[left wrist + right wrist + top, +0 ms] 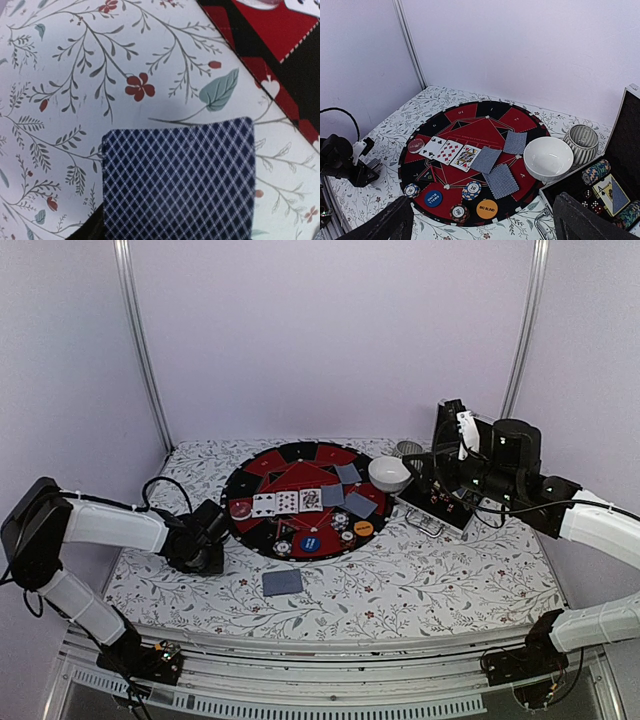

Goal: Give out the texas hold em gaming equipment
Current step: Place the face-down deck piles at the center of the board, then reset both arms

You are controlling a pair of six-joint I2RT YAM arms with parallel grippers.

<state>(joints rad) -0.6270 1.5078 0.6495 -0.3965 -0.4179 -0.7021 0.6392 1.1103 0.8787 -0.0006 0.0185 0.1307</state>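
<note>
Left gripper (pixel 205 540) clasps a blue-backed playing card (pixel 177 180) over the floral tablecloth (pixel 450 580), beside the round poker mat (pixel 300 462) bearing poker chips (pixel 283 547) and face-up cards (pixel 286 502); farther right, the right gripper (pixel 483 212) gapes empty above the open case (pixel 440 508).

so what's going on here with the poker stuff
A poker game is being laid out on the round mat. Three face-up cards, face-down cards, chips and blind discs already lie on it. The left gripper is low by the mat's left edge with a blue-backed card close under it; whether it grips it is unclear. The right gripper hangs open by the case, holding nothing.
</note>
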